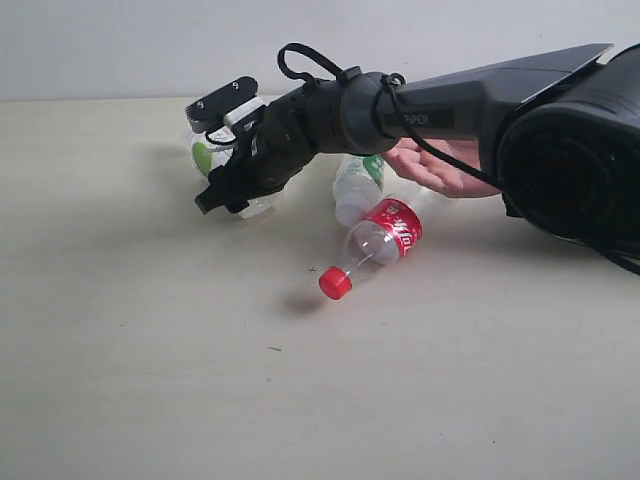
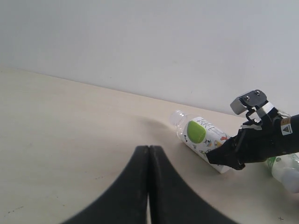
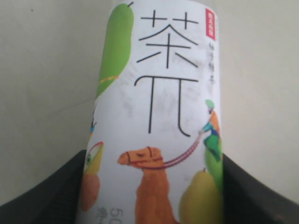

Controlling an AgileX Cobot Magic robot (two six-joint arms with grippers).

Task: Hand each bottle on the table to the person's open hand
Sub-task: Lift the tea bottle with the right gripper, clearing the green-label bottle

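Observation:
A white-green labelled bottle [image 1: 205, 158] lies on its side on the table [image 1: 120, 330]. My right gripper [image 1: 235, 190], reaching across from the right, is shut on its lower half. In the right wrist view that bottle [image 3: 159, 93] fills the frame, and the right gripper [image 3: 154, 156] has a dark finger pressed on each side. A second white-green bottle [image 1: 355, 185] and a clear red-labelled, red-capped bottle [image 1: 388, 232] lie nearer the middle. The person's open hand [image 1: 435, 165] waits palm up behind them. My left gripper [image 2: 148, 148] is shut and empty, short of the held bottle [image 2: 202, 136]. The yellow-labelled bottle is out of view.
The right arm's thick black body [image 1: 560, 150] and cables span the right and centre of the exterior view. A pale wall [image 1: 120, 45] rises behind the table's far edge. The second white-green bottle [image 2: 285, 168] shows at the edge of the left wrist view.

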